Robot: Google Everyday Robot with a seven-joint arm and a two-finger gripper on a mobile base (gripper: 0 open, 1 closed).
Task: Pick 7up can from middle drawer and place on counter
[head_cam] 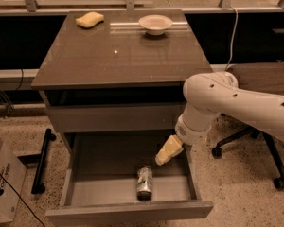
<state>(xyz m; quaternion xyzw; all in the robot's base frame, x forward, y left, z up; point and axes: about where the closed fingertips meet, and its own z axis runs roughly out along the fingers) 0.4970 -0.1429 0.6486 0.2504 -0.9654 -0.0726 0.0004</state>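
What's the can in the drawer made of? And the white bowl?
The 7up can looks like shiny metal: silvery glints. The bowl looks smooth, white, maybe ceramic or plastic; can't tell which. The gripper hovers over the middle drawer, up-right of the can.

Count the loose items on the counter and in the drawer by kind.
Cans: 1, the 7up can, in the middle drawer.
Bowls: 1, the white bowl, on the counter.
Sponges: 1, the yellow sponge, on the counter.
Total: 3.
The gripper hangs over the drawer's right side, apart from the can.
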